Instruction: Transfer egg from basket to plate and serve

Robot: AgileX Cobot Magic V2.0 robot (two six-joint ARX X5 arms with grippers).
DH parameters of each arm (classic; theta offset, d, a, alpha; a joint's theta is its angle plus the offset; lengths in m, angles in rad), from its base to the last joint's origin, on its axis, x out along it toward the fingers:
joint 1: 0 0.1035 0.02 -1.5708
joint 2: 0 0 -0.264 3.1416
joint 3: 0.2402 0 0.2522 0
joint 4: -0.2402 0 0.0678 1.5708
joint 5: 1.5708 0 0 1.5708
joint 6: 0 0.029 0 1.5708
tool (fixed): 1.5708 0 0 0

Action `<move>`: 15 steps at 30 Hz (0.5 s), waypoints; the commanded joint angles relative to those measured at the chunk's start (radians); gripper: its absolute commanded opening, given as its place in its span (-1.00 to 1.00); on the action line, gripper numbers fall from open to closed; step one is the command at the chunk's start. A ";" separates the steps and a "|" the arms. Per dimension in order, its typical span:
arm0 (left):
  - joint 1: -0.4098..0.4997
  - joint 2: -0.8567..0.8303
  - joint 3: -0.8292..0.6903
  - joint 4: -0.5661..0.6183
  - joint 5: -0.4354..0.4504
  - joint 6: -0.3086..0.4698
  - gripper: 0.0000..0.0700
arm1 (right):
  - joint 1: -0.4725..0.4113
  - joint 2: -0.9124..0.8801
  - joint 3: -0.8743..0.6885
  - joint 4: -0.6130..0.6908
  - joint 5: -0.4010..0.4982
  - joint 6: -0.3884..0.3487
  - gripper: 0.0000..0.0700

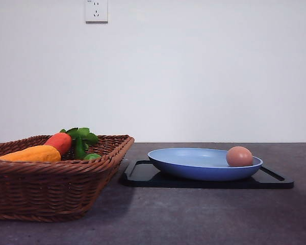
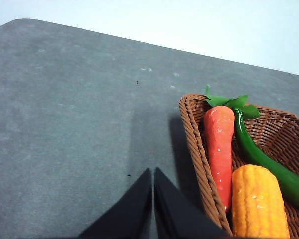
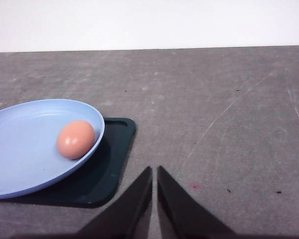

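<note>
Low front camera; wrists (closer) look down.

No text, label, brand, number or sign can be read in any of the views. The wall socket (image 1: 96,10) in the front view bears only its slots, with no legible marking.

A pinkish-brown egg (image 1: 239,156) is showing against a matte light blue plate (image 1: 194,166) on a glossy black tray (image 1: 143,176), while the dark brown woven basket (image 1: 51,191) is framing an orange-red carrot (image 1: 60,142) with green leaves.
</note>
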 commanded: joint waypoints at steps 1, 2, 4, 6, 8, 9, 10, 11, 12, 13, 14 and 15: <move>0.002 -0.002 -0.023 -0.019 0.006 -0.002 -1.00 | 0.000 -0.001 -0.006 0.003 0.000 0.011 -1.00; 0.002 -0.002 -0.023 -0.019 0.007 -0.002 -1.00 | 0.000 -0.001 -0.006 0.003 0.000 0.011 -1.00; 0.002 -0.002 -0.023 -0.019 0.006 -0.002 -1.00 | 0.000 -0.001 -0.006 0.003 0.000 0.011 -1.00; 0.002 -0.002 -0.023 -0.019 0.006 -0.002 -1.00 | 0.000 -0.001 -0.006 0.003 0.000 0.011 -1.00; 0.002 -0.002 -0.023 -0.019 0.007 -0.002 -1.00 | 0.000 -0.001 -0.006 0.003 0.000 0.011 -1.00; 0.002 -0.002 -0.023 -0.019 0.006 -0.002 -1.00 | 0.000 -0.001 -0.006 0.003 0.000 0.011 -1.00; 0.002 -0.002 -0.023 -0.019 0.006 -0.002 -1.00 | 0.000 -0.001 -0.006 0.003 0.000 0.011 -1.00; 0.002 -0.002 -0.023 -0.019 0.006 -0.002 -1.00 | 0.000 -0.001 -0.006 0.003 0.000 0.011 -1.00; 0.002 -0.002 -0.023 -0.019 0.007 -0.002 -1.00 | 0.000 -0.001 -0.006 0.003 0.000 0.011 -1.00; 0.002 -0.002 -0.023 -0.019 0.006 -0.003 -1.00 | 0.000 -0.001 -0.006 0.003 0.000 0.011 -1.00; 0.002 -0.002 -0.023 -0.019 0.006 -0.002 -1.00 | 0.000 -0.001 -0.006 0.003 0.000 0.011 -1.00; 0.002 -0.002 -0.023 -0.019 0.007 -0.002 -1.00 | 0.000 -0.001 -0.006 0.003 0.000 0.011 -1.00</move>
